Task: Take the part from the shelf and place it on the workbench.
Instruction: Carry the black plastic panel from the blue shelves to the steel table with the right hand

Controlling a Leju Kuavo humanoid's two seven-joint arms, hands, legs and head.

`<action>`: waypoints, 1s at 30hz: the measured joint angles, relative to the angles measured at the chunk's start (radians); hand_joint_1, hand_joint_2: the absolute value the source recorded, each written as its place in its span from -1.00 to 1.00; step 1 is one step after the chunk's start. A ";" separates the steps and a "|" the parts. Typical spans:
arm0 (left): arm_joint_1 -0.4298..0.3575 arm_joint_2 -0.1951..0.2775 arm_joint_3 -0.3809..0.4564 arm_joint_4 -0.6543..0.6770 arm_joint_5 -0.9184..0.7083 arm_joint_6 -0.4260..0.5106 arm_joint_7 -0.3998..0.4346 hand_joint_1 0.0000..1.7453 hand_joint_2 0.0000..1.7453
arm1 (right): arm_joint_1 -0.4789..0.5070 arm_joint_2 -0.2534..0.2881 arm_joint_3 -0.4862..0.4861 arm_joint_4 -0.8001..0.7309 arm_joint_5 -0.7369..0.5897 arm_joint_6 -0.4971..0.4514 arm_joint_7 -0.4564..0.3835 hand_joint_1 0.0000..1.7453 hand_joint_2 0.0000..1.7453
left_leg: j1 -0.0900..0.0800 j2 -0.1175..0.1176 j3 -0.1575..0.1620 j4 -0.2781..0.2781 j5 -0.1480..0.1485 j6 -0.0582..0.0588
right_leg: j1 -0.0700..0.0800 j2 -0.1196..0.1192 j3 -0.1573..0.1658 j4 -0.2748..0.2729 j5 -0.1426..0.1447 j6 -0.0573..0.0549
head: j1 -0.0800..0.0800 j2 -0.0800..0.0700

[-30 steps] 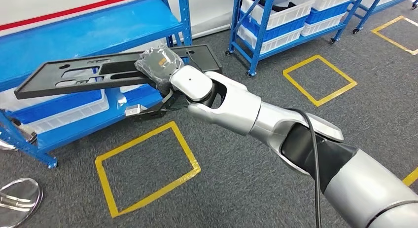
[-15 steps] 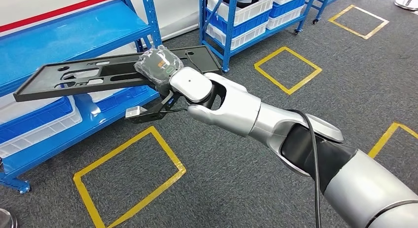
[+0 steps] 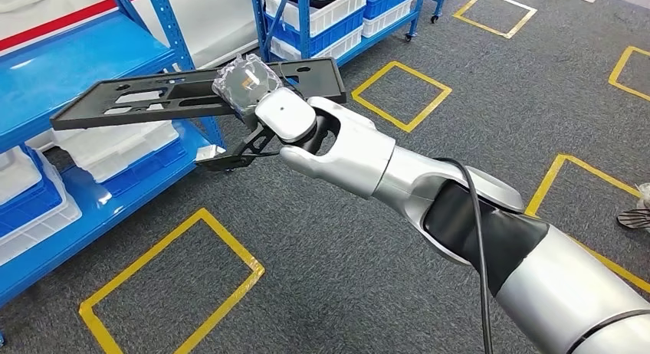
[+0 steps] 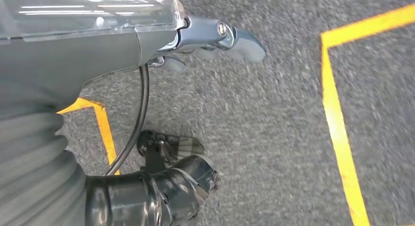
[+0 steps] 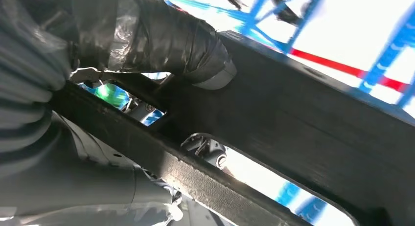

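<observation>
- The part (image 3: 192,97), a long flat black panel with cut-outs, is grasped by the right hand (image 3: 247,90) and carried in the air beside the blue shelf (image 3: 84,59).
- The left hand (image 4: 215,40) hangs above the floor; whether it is released or clenched cannot be told.
- The grey carpet floor (image 3: 368,239) is marked with yellow tape squares (image 3: 172,281).
- White bins (image 3: 115,143) are stored on the shelf.

The part (image 3: 192,99) looks like matt black plastic, the right arm (image 3: 398,178) glossy silver, the shelf (image 3: 69,70) smooth blue-painted metal, the floor (image 3: 345,277) rough grey carpet.
</observation>
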 joint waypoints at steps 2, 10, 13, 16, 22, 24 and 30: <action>-0.001 0.000 0.000 0.000 -0.008 -0.001 0.001 -1.00 1.00 | -0.027 0.028 0.003 0.056 0.014 0.004 0.011 1.00 1.00 | 0.005 -0.041 -0.038 0.086 -0.056 -0.007 | -0.003 0.010 -0.001 -0.005 0.005 -0.012 | 0.000 0.000; 0.004 0.001 0.002 0.000 -0.024 0.002 0.018 -1.00 1.00 | -0.108 0.101 0.018 0.268 0.061 0.002 0.045 1.00 1.00 | 0.006 -0.088 -0.021 0.042 0.005 -0.004 | 0.004 0.054 -0.009 0.009 0.005 -0.010 | 0.000 0.000; 0.005 0.000 0.005 0.000 -0.024 0.003 0.024 -1.00 1.00 | -0.134 0.108 0.018 0.316 0.073 0.001 0.056 1.00 1.00 | 0.002 -0.095 -0.006 -0.001 0.011 0.005 | 0.006 0.063 -0.018 0.009 0.013 0.008 | 0.000 0.000; 0.007 0.000 0.010 0.000 -0.026 0.007 0.029 -1.00 1.00 | -0.149 0.107 0.018 0.350 0.080 0.001 0.064 1.00 1.00 | 0.007 -0.083 -0.006 -0.011 0.023 0.025 | 0.006 0.048 -0.035 0.044 -0.015 0.020 | 0.001 0.000; 0.008 0.001 0.027 0.000 -0.028 0.010 0.032 -1.00 1.00 | -0.161 0.106 0.018 0.391 0.094 0.002 0.077 1.00 1.00 | 0.005 -0.066 -0.008 -0.011 0.026 0.037 | 0.004 0.028 -0.142 0.297 -0.120 0.028 | 0.000 0.000; 0.008 0.001 0.030 0.000 -0.028 0.009 0.031 -1.00 1.00 | -0.165 0.105 0.017 0.397 0.098 0.001 0.079 1.00 1.00 | 0.004 -0.065 -0.008 -0.008 0.024 0.035 | 0.005 0.024 -0.095 0.206 -0.066 0.023 | 0.001 0.000; 0.008 0.000 0.047 0.000 -0.031 0.009 0.031 -1.00 1.00 | -0.180 0.101 0.013 0.405 0.111 0.001 0.087 1.00 1.00 | -0.003 -0.053 -0.013 -0.005 0.020 0.016 | 0.019 0.009 -0.001 0.007 -0.008 -0.001 | 0.000 0.000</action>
